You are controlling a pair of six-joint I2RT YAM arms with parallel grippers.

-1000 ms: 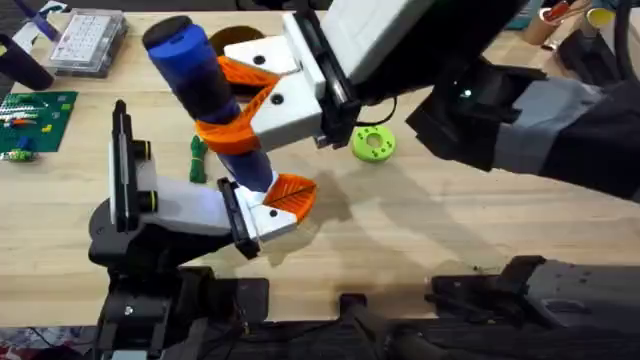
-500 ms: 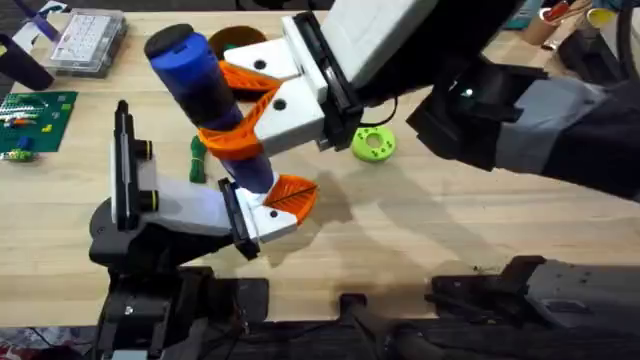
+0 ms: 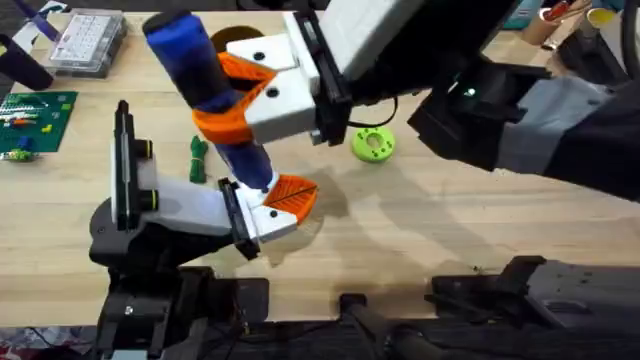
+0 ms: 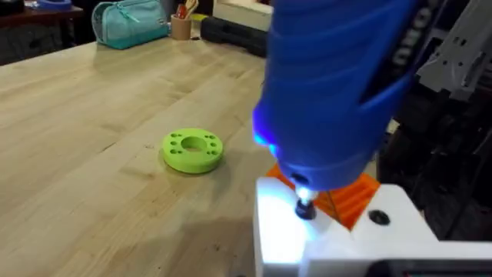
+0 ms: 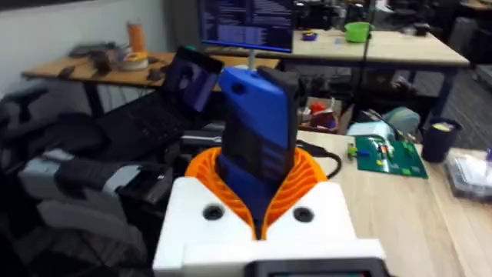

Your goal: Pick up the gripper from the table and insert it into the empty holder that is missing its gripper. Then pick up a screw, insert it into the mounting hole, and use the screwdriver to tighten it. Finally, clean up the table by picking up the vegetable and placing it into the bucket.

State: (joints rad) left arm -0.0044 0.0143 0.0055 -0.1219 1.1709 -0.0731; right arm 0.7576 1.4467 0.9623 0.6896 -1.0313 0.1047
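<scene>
My right gripper [image 3: 232, 105] reaches across the table and is shut on the blue screwdriver [image 3: 205, 75], which stands nearly upright, top leaning left. In the right wrist view the orange pads [image 5: 207, 181] clamp the screwdriver [image 5: 257, 131]. Its lit metal bit [image 4: 305, 206] presses down on a white gripper piece [image 4: 330, 231] with an orange ribbed pad at my left gripper [image 3: 275, 208]. The dark green vegetable [image 3: 198, 158] lies on the table [image 3: 420, 230] just left of the screwdriver. Behind the screwdriver, the orange bucket [image 3: 236, 38] is partly hidden.
A lime-green disc [image 3: 374, 143] lies right of the grippers, also in the left wrist view as the disc [image 4: 192, 149]. A clear compartment box [image 3: 88, 40] and a green circuit board [image 3: 35, 118] sit at the far left. Bare wood stretches to the right.
The screwdriver's top has tipped slightly to the left and away, with the right gripper shifting a little with it. The left arm has stayed put.
</scene>
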